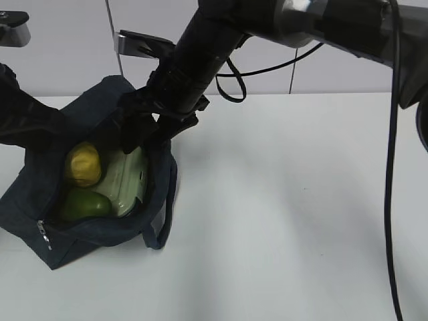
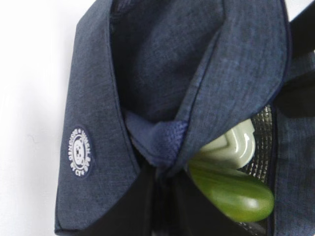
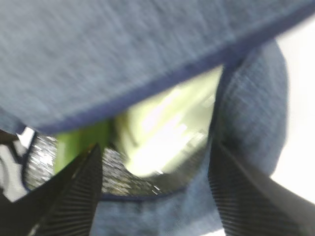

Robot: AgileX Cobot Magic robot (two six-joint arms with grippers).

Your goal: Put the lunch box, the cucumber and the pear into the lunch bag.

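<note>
Exterior view shows the lunch bag (image 1: 87,231) at nine o'clock on the bench (image 1: 301,221), holding pear (image 1: 83,164), cucumber (image 1: 84,204) and lunch box (image 1: 128,182), its rim apparently pinched open by the closed left pincer (image 1: 40,130) while the right pincer (image 1: 144,134), fingers apart, hovers over the mouth.

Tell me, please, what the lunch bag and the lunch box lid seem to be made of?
The lunch bag: woven dark navy fabric, matte, with a visible weave; its lining looks like silvery foil, glinting. The lunch box lid: probably pale green plastic, smooth and slightly glossy with moulded ridges.
</note>
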